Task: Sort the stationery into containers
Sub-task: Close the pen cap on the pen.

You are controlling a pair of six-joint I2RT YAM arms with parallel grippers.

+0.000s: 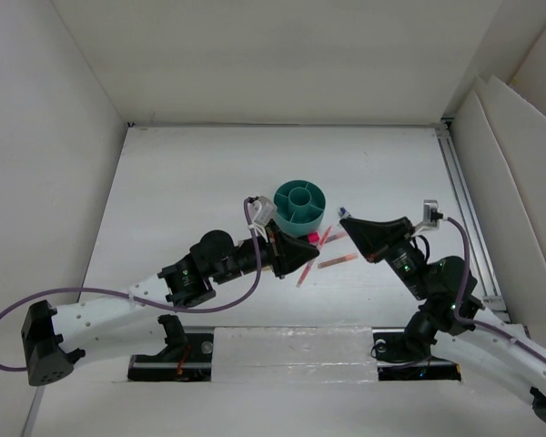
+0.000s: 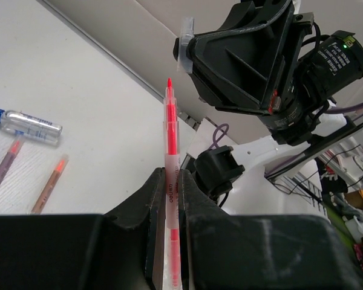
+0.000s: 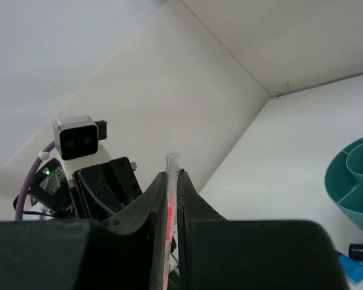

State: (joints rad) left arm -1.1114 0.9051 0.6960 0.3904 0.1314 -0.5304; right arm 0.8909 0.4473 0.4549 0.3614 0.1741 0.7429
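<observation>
— Organizer (image 1: 291,217): where does it sit?

— On the white bench (image 1: 191,182), about the middle. It is round and teal, with a central cup ringed by divided compartments.

— And the left pincer (image 1: 311,249)?

— Just in front of the organizer, clamped tight on a pink pen (image 2: 170,133). The pen runs straight out between the fingers. It has a clear barrel, and its red tip points away from the wrist.

— The right pincer (image 1: 346,221)?

— Narrow too, facing the left one and nipping a clear tube (image 3: 172,162) with pink showing inside it. Whether that is a cap or a whole pen I cannot tell. The tube hangs near the tip of the pink pen. I cannot say whether they are touching.

— What else lies about?

— All of it is on the bench. Loose pens (image 1: 337,261), thin and pink-orange, lie between and below the two pincers, near the organizer's near side. A black marker (image 3: 362,249) with a blue end lies just beside the organizer, outside it. Smallest is a clear bottle (image 2: 31,124) with a blue cap. It lies on its side close to two of the loose pens.
</observation>
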